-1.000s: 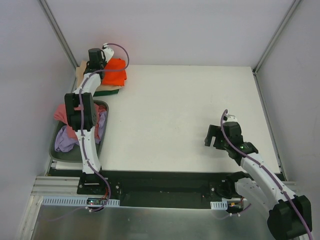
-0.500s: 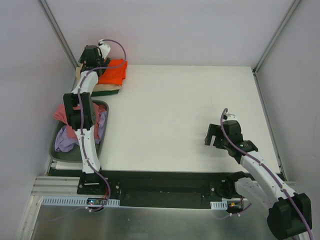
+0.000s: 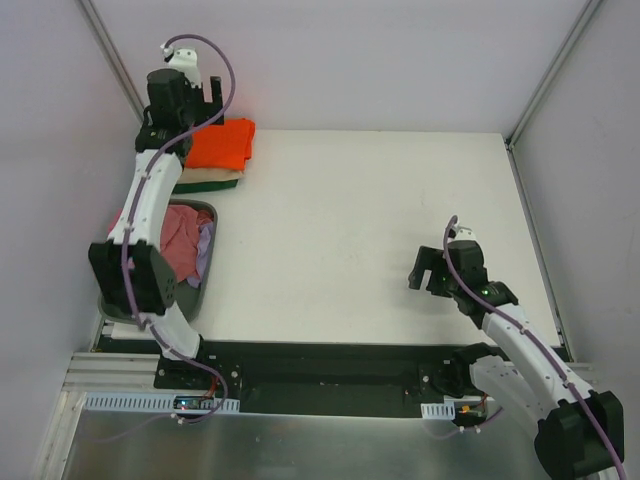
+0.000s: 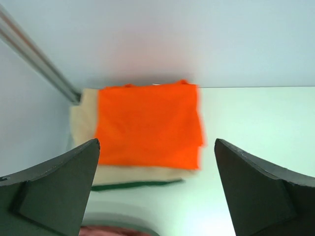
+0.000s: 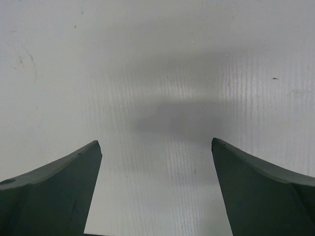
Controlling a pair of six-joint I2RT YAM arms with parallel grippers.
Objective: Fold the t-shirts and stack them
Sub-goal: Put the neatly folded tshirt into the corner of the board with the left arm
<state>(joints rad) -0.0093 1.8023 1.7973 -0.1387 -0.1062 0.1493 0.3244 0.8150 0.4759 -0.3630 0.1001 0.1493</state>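
Nearest to us, well to the right of the basket (image 3: 205, 206), the right gripper (image 5: 155, 141) hung over the bare white table (image 3: 350, 230). Its jaws were spread wide and held nothing. Inside the basket we saw a crumpled pink shirt (image 3: 180, 235) and, at its right side, a lilac shirt (image 3: 205, 243). Just beyond the basket lay the folded stack. The orange shirt (image 4: 147, 125) was on top. A tan shirt (image 4: 83, 110) under it showed at the left and near edges. Of the dark green shirt (image 4: 133, 185) at the bottom we saw only a thin edge. Farther than the basket, above the stack, the left gripper (image 4: 156, 141) hovered with its jaws released wide and touched no cloth.
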